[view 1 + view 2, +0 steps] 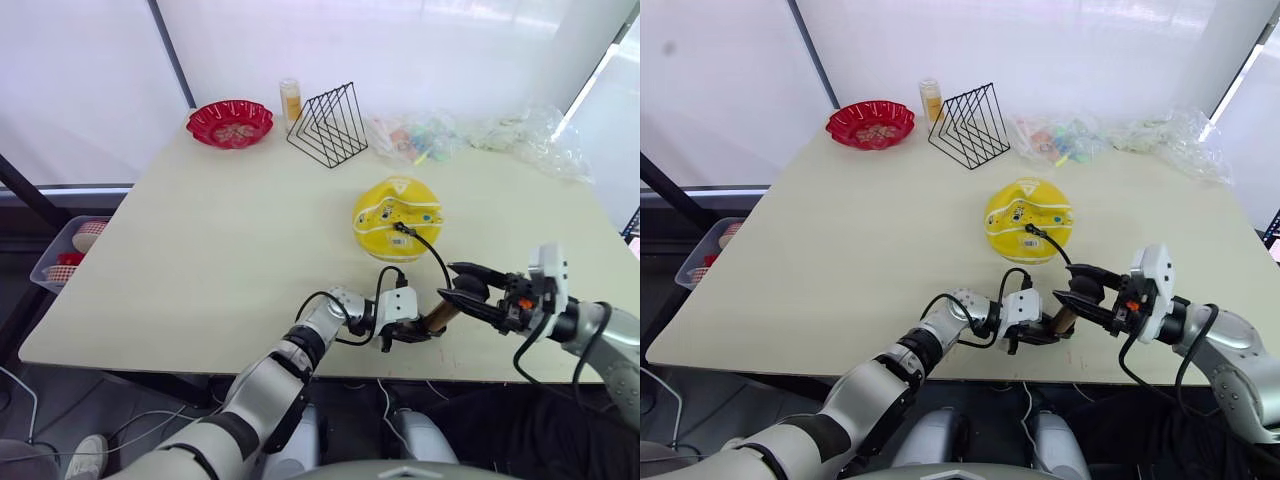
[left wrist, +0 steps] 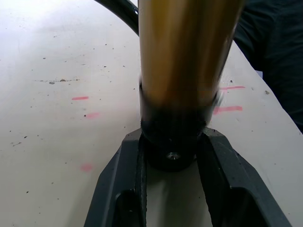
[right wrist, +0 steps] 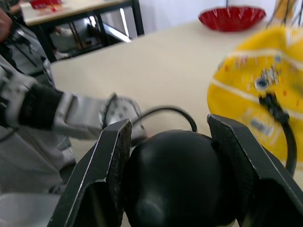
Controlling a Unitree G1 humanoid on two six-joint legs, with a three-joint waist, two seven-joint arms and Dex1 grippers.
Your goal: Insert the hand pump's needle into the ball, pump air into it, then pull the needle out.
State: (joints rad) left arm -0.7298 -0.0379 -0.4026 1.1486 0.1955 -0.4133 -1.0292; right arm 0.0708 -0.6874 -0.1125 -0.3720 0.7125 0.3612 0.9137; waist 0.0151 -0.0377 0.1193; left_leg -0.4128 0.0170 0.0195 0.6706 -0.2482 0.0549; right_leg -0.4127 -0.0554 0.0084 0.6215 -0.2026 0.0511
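- Two grips share one small tool in the left eye view: the hand pump (image 1: 437, 318) lies low over the near edge of the table (image 1: 200, 260), the left gripper (image 1: 405, 330) clamped on its base cap and the right gripper (image 1: 462, 292) on its black handle. If the two arms pull off-axis, the barrel could twist out of either hold.
- Right eye view: the hose (image 1: 1048, 247) arcs up to the yellow ball (image 1: 1029, 219), where the needle (image 1: 1027, 229) fitting sits against the skin; whether the pin is fully in, I cannot tell. The ball rests free on the table, so a hard stroke could tug the hose, roll the ball or drag the needle out early.
- Left wrist view: the jaws are clenched on the black end cap (image 2: 173, 142) below the gold barrel. The hold is narrow and could slip under push.
- Right wrist view: the jaws grasp the rounded handle (image 3: 173, 179); its smooth dome may squirt free.
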